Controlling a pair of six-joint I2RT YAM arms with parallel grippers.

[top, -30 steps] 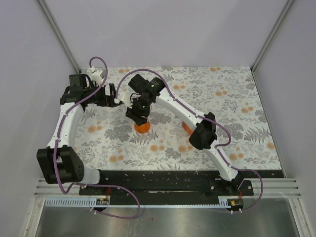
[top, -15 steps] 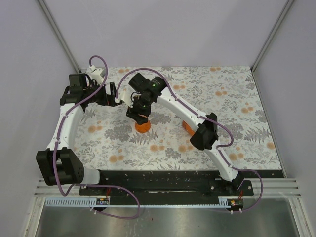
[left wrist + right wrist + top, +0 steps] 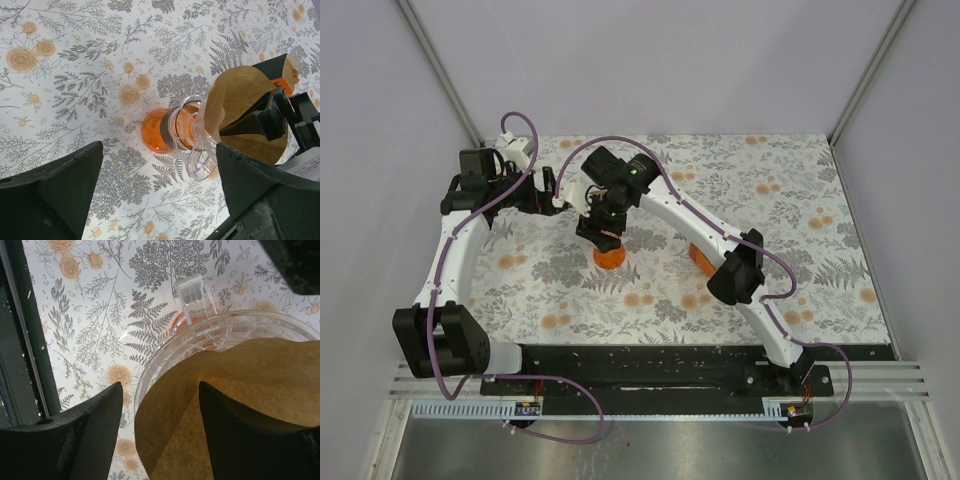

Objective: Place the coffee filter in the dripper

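Note:
The dripper (image 3: 609, 258) stands on its orange base at the centre-left of the table; its clear funnel rim (image 3: 165, 352) and handle show in the right wrist view. The light-brown coffee filter (image 3: 200, 435) sits in the funnel and rises above the rim (image 3: 240, 95). My right gripper (image 3: 160, 390) hangs right over it, open: one finger (image 3: 240, 430) is inside the paper cone, the other (image 3: 85, 440) outside the glass. My left gripper (image 3: 556, 192) stands open just left of the dripper (image 3: 160, 131), which shows between its fingers.
An orange-and-beige filter holder (image 3: 697, 258) stands right of the dripper, half hidden under the right arm; its corner (image 3: 286, 75) shows behind the filter. A flowered cloth (image 3: 800, 230) covers the table. A black base strip (image 3: 660, 360) runs along the near edge.
The right gripper has widened a little and lifted slightly over the dripper. The left arm has hardly moved.

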